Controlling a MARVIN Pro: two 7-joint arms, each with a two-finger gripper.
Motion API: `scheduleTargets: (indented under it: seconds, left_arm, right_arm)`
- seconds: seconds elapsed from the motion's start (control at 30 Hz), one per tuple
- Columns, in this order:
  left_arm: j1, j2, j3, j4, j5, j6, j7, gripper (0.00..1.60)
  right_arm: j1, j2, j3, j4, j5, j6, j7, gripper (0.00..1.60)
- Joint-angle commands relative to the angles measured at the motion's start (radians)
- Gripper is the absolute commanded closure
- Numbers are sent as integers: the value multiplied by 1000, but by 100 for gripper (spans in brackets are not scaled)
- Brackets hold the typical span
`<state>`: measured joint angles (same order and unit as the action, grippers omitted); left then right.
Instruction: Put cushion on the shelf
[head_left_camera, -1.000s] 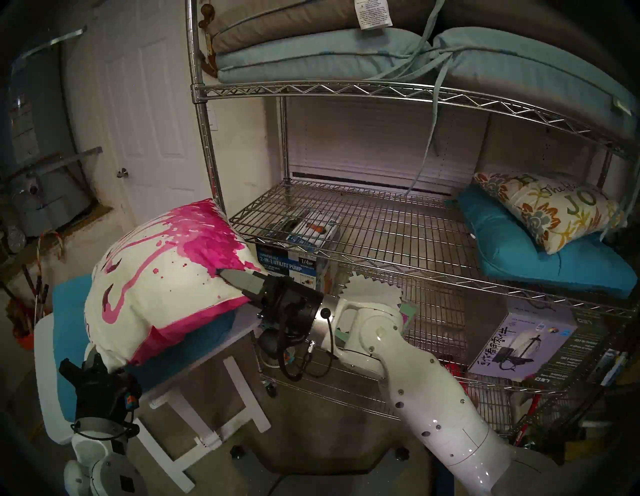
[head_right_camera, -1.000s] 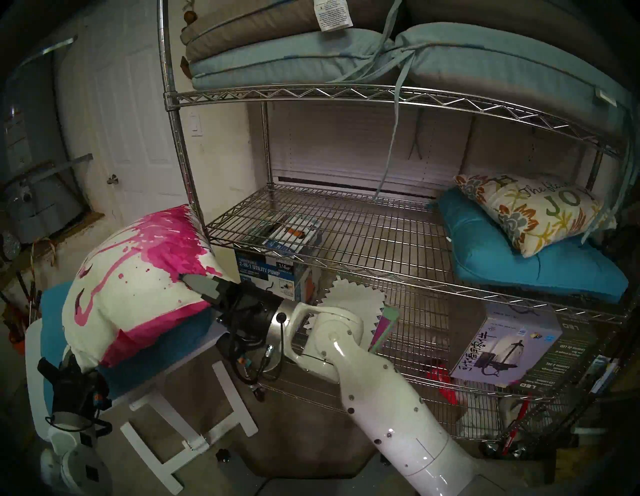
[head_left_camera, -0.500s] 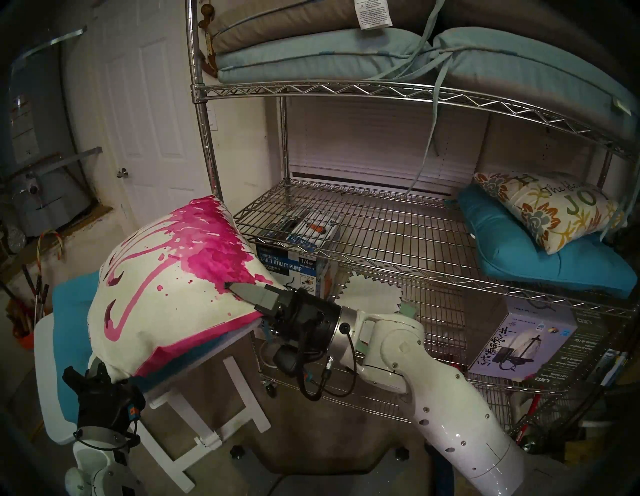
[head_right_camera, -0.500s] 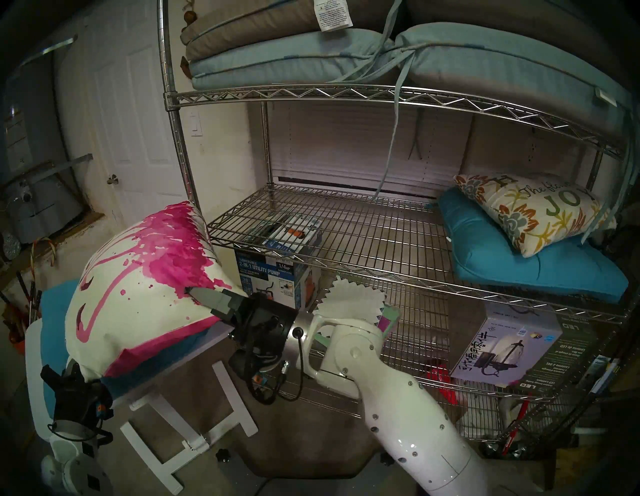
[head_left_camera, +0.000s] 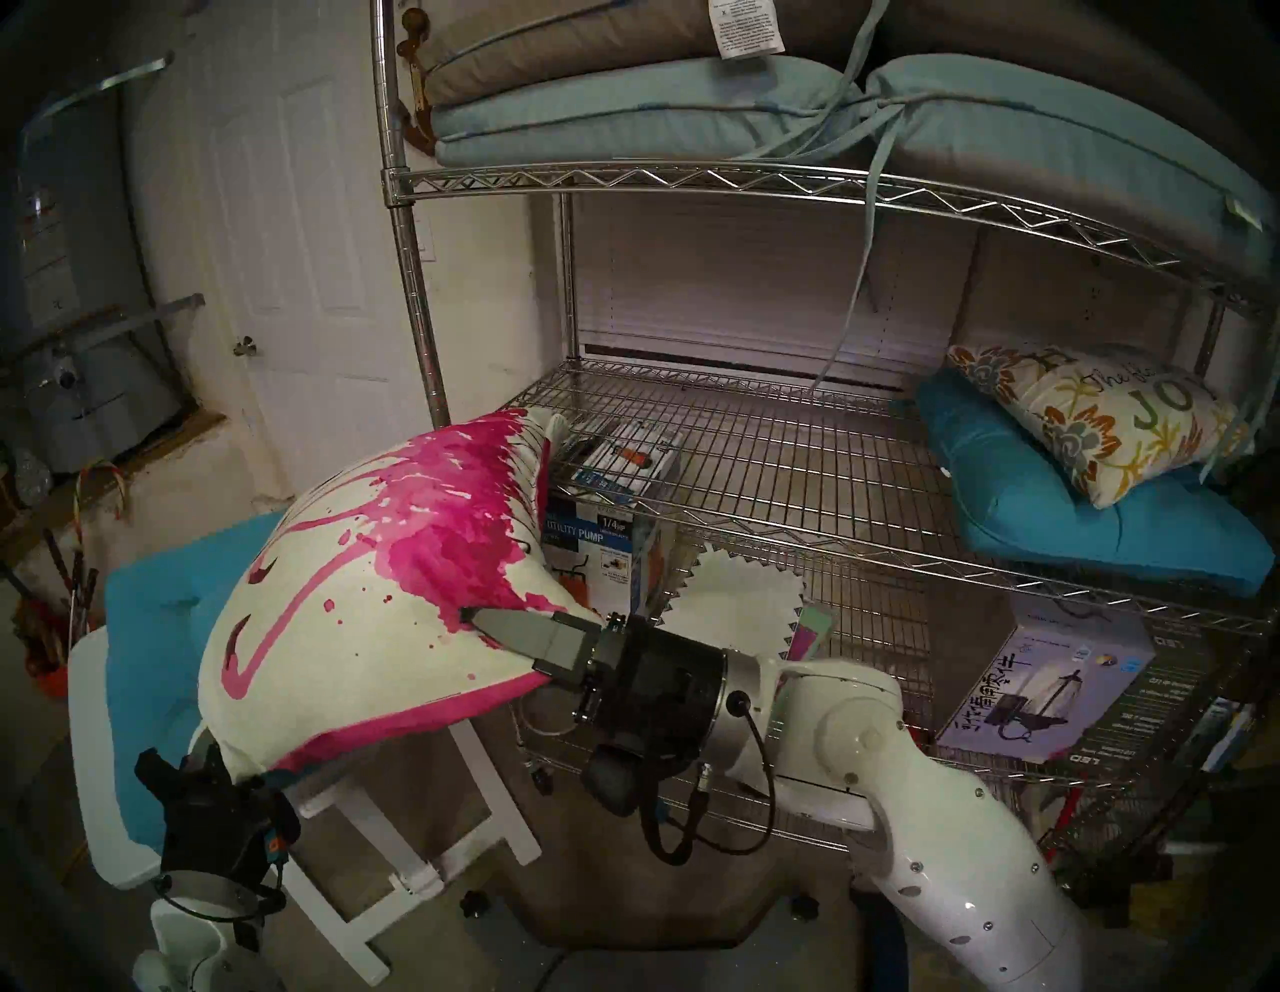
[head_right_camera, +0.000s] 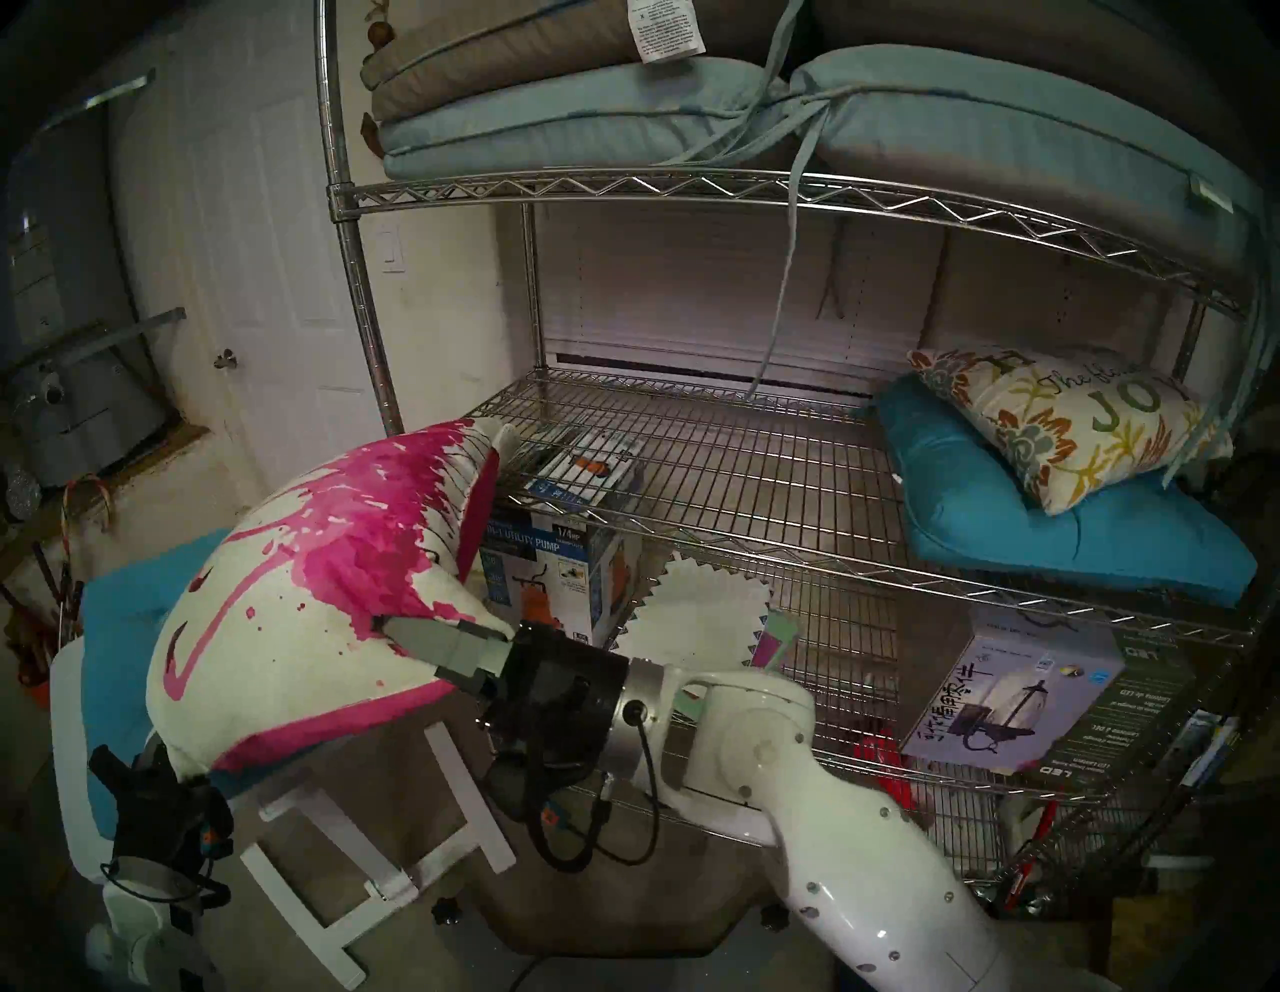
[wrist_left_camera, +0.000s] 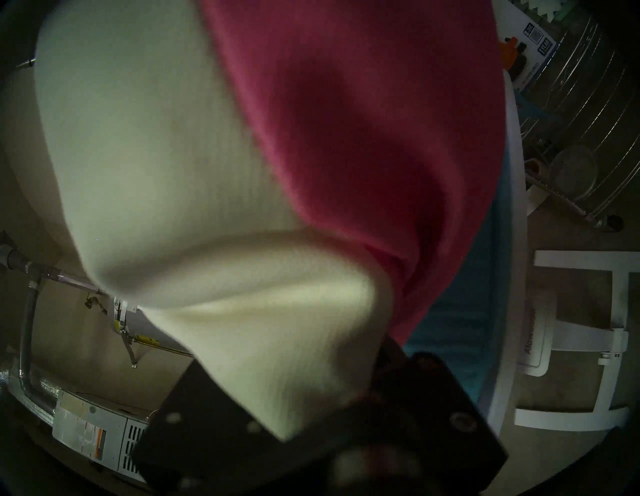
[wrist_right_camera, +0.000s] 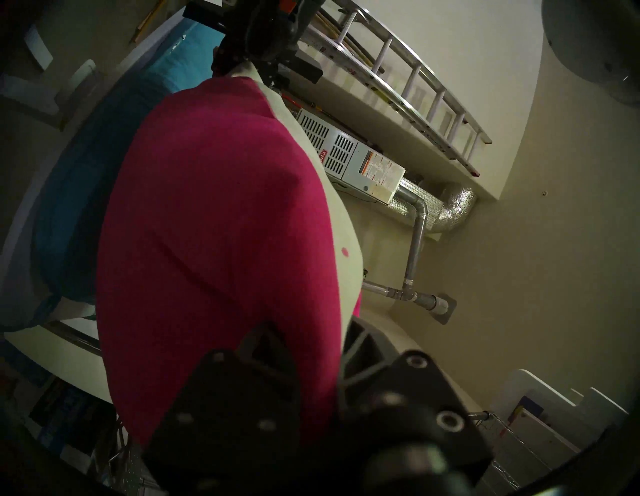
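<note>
The cushion (head_left_camera: 388, 589) is white with a pink flamingo print and a pink back (wrist_right_camera: 214, 242). Both grippers hold it in the air. My left gripper (head_left_camera: 199, 747) is shut on its near left corner (wrist_left_camera: 294, 363). My right gripper (head_left_camera: 481, 627) is shut on its right edge, with one grey finger (head_left_camera: 519, 634) lying on top. The cushion tilts up toward the shelf (head_left_camera: 762, 450), a chrome wire rack. Its far corner (head_left_camera: 537, 433) reaches over the left front corner of the middle tier, whose left and middle parts are bare grid.
A small white folding table (head_left_camera: 97, 693) with a teal cushion (head_left_camera: 159, 603) stands under the held cushion. On the middle tier's right lie a teal cushion (head_left_camera: 1108, 526) and a floral pillow (head_left_camera: 1094, 422). A pump box (head_left_camera: 602, 540) and a lantern box (head_left_camera: 1053, 686) sit lower down.
Both arms have carried the cushion to the right and toward the shelf. Its far corner now reaches over the middle tier, and more of the teal cushion on the table shows.
</note>
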<state>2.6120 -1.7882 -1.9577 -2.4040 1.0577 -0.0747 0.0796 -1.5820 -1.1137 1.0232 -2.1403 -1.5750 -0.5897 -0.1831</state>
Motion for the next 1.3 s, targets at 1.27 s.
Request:
scheduleTargets:
  seconds: [1.27]
  left_arm:
    - [-275, 113, 255, -39, 129, -166, 72, 160]
  right_arm:
    - [-232, 202, 637, -275, 119, 60, -15, 160]
